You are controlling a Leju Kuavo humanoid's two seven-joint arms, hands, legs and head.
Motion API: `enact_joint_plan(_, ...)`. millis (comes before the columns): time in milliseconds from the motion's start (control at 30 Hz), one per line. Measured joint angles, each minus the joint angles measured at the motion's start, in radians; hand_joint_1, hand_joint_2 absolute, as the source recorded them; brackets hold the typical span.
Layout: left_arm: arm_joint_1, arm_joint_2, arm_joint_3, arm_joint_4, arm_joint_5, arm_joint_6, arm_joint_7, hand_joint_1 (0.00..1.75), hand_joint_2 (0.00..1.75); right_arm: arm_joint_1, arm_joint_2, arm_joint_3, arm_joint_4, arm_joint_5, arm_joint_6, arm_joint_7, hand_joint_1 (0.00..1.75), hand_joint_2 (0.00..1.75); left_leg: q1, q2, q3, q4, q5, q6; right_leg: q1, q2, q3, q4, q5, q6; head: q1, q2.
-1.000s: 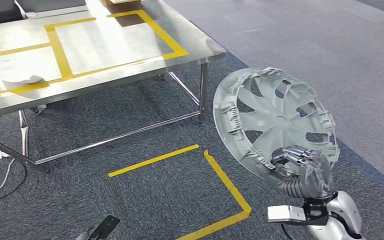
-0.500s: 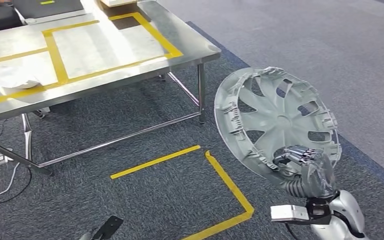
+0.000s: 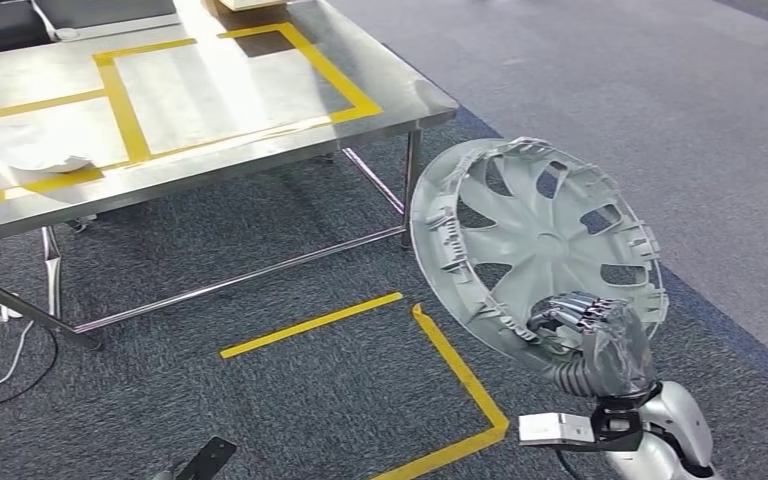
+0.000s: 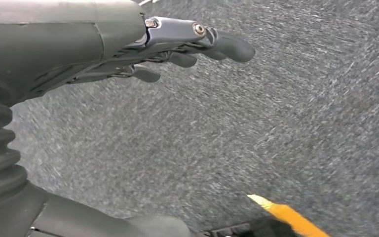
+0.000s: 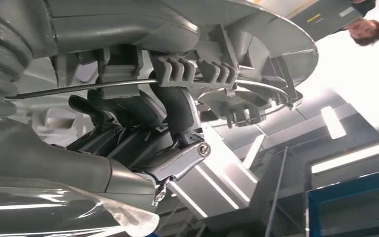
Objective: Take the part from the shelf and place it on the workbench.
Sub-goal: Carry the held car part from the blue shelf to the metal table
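Our right hand [image 3: 600, 340] grips the silver wheel cover [image 3: 535, 245] at its lower rim, fingers [image 5: 128, 116] curled over the edge & wire ring; the cover stands tilted, ribbed back side toward us, held up over the carpet and apart from the workbench [image 3: 400, 85]. The hand hides part of the rim, and in the right wrist view the cover's far half is cut off. Our left hand [image 4: 143, 54] hangs over grey carpet [image 3: 290, 400], fingers loosely extended, holding nothing. Yellow tape [image 3: 450, 370] marks a corner on the floor just left of the cover. The steel bench sits ahead-left w/ yellow tape rectangles [image 3: 120, 100] on top and a white crumpled sheet [image 3: 25, 145] near its left end; its near right corner is close to the cover's upper rim. Open carpet lies to the right. A person [image 5: 367, 24] shows in the right wrist view.
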State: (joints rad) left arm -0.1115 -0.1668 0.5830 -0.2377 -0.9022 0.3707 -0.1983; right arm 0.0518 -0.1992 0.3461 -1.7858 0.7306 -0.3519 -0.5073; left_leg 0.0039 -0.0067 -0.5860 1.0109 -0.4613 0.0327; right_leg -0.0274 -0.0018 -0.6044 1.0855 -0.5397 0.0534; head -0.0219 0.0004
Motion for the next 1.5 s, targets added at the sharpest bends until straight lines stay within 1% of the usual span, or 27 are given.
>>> enact_joint_plan(67,0.0,0.001,0.0,0.0,0.0,0.0,0.0,0.0,1.75,-0.001,0.0,0.004,0.001,0.0,-0.001,0.001,1.75,1.75,-0.003,0.0,0.002,-0.001,-0.003,0.009,0.0,0.001,-0.068,0.13,-0.054,0.001,0.002,0.0)
enact_joint_plan(133,0.002,0.001,0.0,0.0,0.0,0.0,0.0,0.0,1.75,-0.002,0.0,0.008,0.002,0.001,-0.001,0.001,1.75,1.75,-0.006,0.0,0.004,0.001,-0.007,0.012,0.001,0.001,-0.12,0.213,-0.068,0.002,0.002,0.0)
enact_joint_plan(167,0.003,0.002,0.0,0.0,0.0,0.0,0.0,0.0,1.75,-0.002,0.0,0.01,0.002,0.001,-0.002,0.001,1.75,1.75,-0.007,-0.001,0.007,0.002,-0.01,0.011,0.0,0.0,-0.12,0.202,-0.046,0.002,0.002,0.0)
enact_joint_plan(200,0.003,0.002,0.001,0.0,0.0,0.0,0.0,0.0,1.75,-0.004,0.0,0.012,0.003,0.001,-0.002,0.002,1.75,1.75,-0.006,-0.003,0.011,0.004,-0.015,0.009,0.0,0.0,-0.103,0.157,-0.009,0.002,0.002,0.0)
enact_joint_plan(267,0.003,0.003,0.001,0.0,0.0,0.0,0.0,0.0,1.75,-0.009,0.0,0.016,0.004,0.001,-0.002,0.002,1.75,1.75,-0.008,-0.004,0.016,0.014,-0.027,0.0,0.001,-0.001,-0.044,0.033,0.053,0.0,0.002,0.0)
enact_joint_plan(300,0.002,0.004,0.001,0.0,0.0,0.0,0.0,0.0,1.75,-0.013,0.001,0.018,0.004,0.001,-0.002,0.003,1.75,1.75,-0.01,-0.005,0.015,0.019,-0.032,-0.005,0.001,0.0,-0.022,-0.01,0.062,-0.004,0.002,0.0)
enact_joint_plan(433,0.001,0.007,0.001,0.0,0.002,0.0,-0.001,0.0,1.75,-0.019,0.002,0.021,0.007,0.001,-0.006,0.004,1.75,1.75,-0.011,-0.004,0.01,0.03,-0.042,-0.022,0.002,0.005,-0.002,-0.042,0.048,-0.023,0.001,0.0)
enact_joint_plan(500,0.001,0.009,0.002,0.0,0.004,0.0,-0.002,0.0,1.75,-0.022,0.003,0.022,0.007,0.001,-0.007,0.004,1.75,1.75,-0.008,-0.002,-0.009,0.078,-0.065,-0.033,-0.001,0.003,0.01,-0.047,0.043,-0.034,-0.002,0.0)
enact_joint_plan(600,0.002,0.009,0.002,0.0,0.006,0.0,-0.004,0.0,1.75,-0.024,0.004,0.025,0.009,0.0,-0.008,0.005,1.75,1.75,-0.003,0.0,-0.109,0.256,-0.122,-0.045,0.0,0.001,0.027,-0.049,0.031,-0.044,-0.005,0.0)
enact_joint_plan(633,0.004,0.009,0.003,0.0,0.006,0.0,-0.004,0.0,1.75,-0.024,0.004,0.027,0.01,0.0,-0.008,0.005,1.75,1.75,-0.003,0.0,-0.136,0.293,-0.121,-0.045,0.001,0.002,0.034,-0.049,0.025,-0.045,-0.005,0.0)
enact_joint_plan(667,0.006,0.009,0.003,0.0,0.007,0.0,-0.004,0.0,1.75,-0.024,0.004,0.028,0.01,0.0,-0.008,0.005,1.75,1.75,-0.003,0.0,-0.147,0.295,-0.1,-0.042,0.002,0.004,0.043,-0.049,0.019,-0.045,-0.005,0.0)
enact_joint_plan(700,0.007,0.009,0.003,0.0,0.007,0.0,-0.004,0.0,1.75,-0.024,0.004,0.028,0.011,0.0,-0.008,0.005,1.75,1.75,-0.004,0.0,-0.143,0.264,-0.064,-0.037,0.003,0.005,0.052,-0.05,0.013,-0.045,-0.005,0.0)
enact_joint_plan(767,0.007,0.011,0.004,0.0,0.008,0.0,-0.004,0.0,1.75,-0.024,0.005,0.03,0.011,0.0,-0.008,0.005,1.75,1.75,-0.01,0.0,-0.105,0.148,0.019,-0.019,0.006,0.007,0.071,-0.052,-0.001,-0.042,-0.004,0.0)
enact_joint_plan(833,0.007,0.013,0.004,0.0,0.008,0.001,-0.004,0.0,1.75,-0.026,0.006,0.03,0.012,0.0,-0.01,0.005,1.75,1.75,-0.019,0.001,-0.072,0.065,0.044,-0.002,0.006,0.008,0.079,-0.056,-0.011,-0.033,-0.003,0.0)
enact_joint_plan(900,0.006,0.014,0.005,0.0,0.008,0.002,-0.005,0.0,1.75,-0.029,0.007,0.031,0.012,0.0,-0.011,0.005,1.75,1.75,-0.023,0.001,-0.06,0.04,0.027,0.006,0.006,0.007,0.082,-0.063,-0.014,-0.021,-0.002,0.0)
enact_joint_plan(967,0.007,0.013,0.006,0.0,0.008,0.002,-0.006,0.0,1.75,-0.031,0.008,0.033,0.011,0.0,-0.011,0.005,1.75,1.75,-0.016,0.001,-0.038,0.013,0.021,0.009,0.006,0.004,0.086,-0.063,-0.024,-0.013,0.0,0.0)
enact_joint_plan(1000,0.007,0.013,0.007,0.0,0.008,0.002,-0.007,0.0,1.75,-0.033,0.008,0.033,0.011,0.0,-0.011,0.005,1.75,1.75,-0.012,0.0,-0.025,-0.001,0.02,0.01,0.007,0.004,0.075,-0.039,-0.037,-0.01,0.003,0.0)
enact_joint_plan(1033,0.007,0.013,0.008,0.0,0.008,0.003,-0.007,0.0,1.75,-0.034,0.008,0.035,0.012,-0.001,-0.011,0.006,1.75,1.75,-0.009,0.0,-0.014,-0.01,0.018,0.012,0.007,0.003,0.05,0.007,-0.056,-0.008,0.005,0.0)
enact_joint_plan(1100,0.006,0.012,0.009,0.0,0.008,0.003,-0.008,0.0,1.75,-0.035,0.008,0.038,0.015,-0.002,-0.01,0.006,1.75,1.75,-0.009,0.0,-0.003,-0.012,0.009,0.016,0.007,0.003,-0.036,0.14,-0.093,-0.003,0.009,0.0)
enact_joint_plan(1133,0.006,0.012,0.009,0.0,0.008,0.002,-0.008,0.0,1.75,-0.035,0.008,0.04,0.016,-0.002,-0.01,0.006,1.75,1.75,-0.009,0.0,0.003,-0.012,0.003,0.016,0.007,0.003,-0.074,0.185,-0.094,0.0,0.01,0.0)
enact_joint_plan(1167,0.008,0.011,0.01,0.0,0.009,0.002,-0.008,0.0,1.75,-0.034,0.008,0.042,0.017,-0.001,-0.01,0.005,1.75,1.75,-0.009,-0.001,0.011,-0.012,-0.005,0.015,0.007,0.003,-0.097,0.199,-0.075,0.003,0.01,0.0)
enact_joint_plan(1200,0.009,0.011,0.01,0.0,0.009,0.002,-0.009,0.0,1.75,-0.034,0.008,0.043,0.018,-0.001,-0.01,0.005,1.75,1.75,-0.008,-0.001,0.022,-0.011,-0.013,0.013,0.006,0.002,-0.098,0.172,-0.035,0.005,0.011,0.0)
enact_joint_plan(1267,0.011,0.011,0.011,0.0,0.009,0.002,-0.01,0.0,1.75,-0.035,0.008,0.046,0.019,-0.002,-0.01,0.005,1.75,1.75,-0.008,-0.003,0.043,-0.006,-0.034,0.005,0.004,-0.001,-0.062,0.054,0.058,0.008,0.013,0.0)
enact_joint_plan(1300,0.01,0.011,0.011,0.0,0.009,0.002,-0.011,0.0,1.75,-0.035,0.008,0.048,0.02,-0.002,-0.01,0.006,1.75,1.75,-0.01,-0.004,0.048,0.0,-0.044,0.0,0.003,-0.002,-0.038,-0.001,0.079,0.006,0.015,0.0)
enact_joint_plan(1367,0.01,0.011,0.012,0.0,0.009,0.003,-0.012,0.0,1.75,-0.036,0.008,0.051,0.021,-0.002,-0.01,0.007,1.75,1.75,-0.013,-0.005,0.046,0.007,-0.055,-0.009,0.006,0.0,-0.014,-0.044,0.072,-0.005,0.015,0.0)
enact_joint_plan(1467,0.009,0.013,0.012,0.0,0.009,0.003,-0.013,0.0,1.75,-0.035,0.008,0.053,0.021,-0.002,-0.01,0.007,1.75,1.75,-0.013,-0.002,0.047,0.018,-0.071,-0.018,0.003,0.004,-0.001,-0.053,0.055,-0.026,0.01,0.0)
enact_joint_plan(1500,0.008,0.014,0.012,0.0,0.009,0.003,-0.014,0.0,1.75,-0.036,0.009,0.053,0.021,-0.002,-0.01,0.008,1.75,1.75,-0.011,-0.002,0.038,0.044,-0.085,-0.024,0.0,0.003,0.006,-0.054,0.05,-0.031,0.008,0.0)
